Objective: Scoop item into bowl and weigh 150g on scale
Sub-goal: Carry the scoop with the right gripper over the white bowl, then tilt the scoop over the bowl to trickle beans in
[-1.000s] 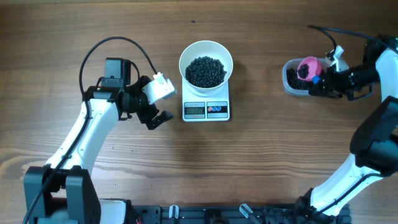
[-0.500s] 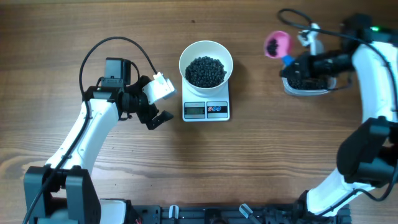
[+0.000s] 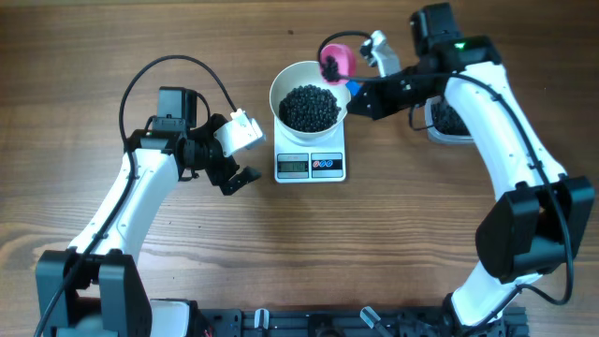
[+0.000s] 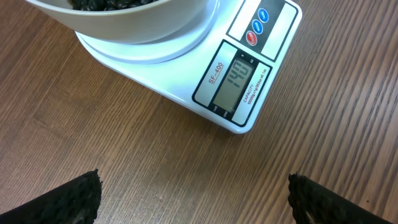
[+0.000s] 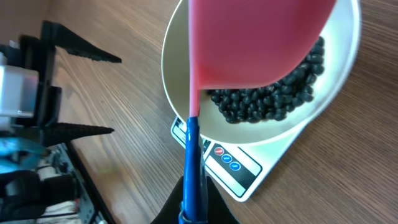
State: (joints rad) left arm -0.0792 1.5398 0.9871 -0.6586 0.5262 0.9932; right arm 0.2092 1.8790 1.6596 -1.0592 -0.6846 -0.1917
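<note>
Presently, on the wooden table (image 3: 421, 243), the left gripper (image 4: 193, 186) hangs spread wide just beside the scale (image 3: 311, 166), the right gripper (image 5: 191, 202) pinches the blue handle (image 5: 191, 149) of a pink scoop (image 3: 342, 56) over the rim of the white bowl (image 3: 284, 80) on that scale, and the item (image 3: 310, 107) lies heaped inside the bowl.

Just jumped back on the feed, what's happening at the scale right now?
The right gripper is shut on the blue handle of a pink scoop, held over the far rim of the white bowl. The bowl sits on the scale and already holds a heap of dark beads; a few more show in the scoop. The left gripper hangs open beside the scale, empty.
</note>
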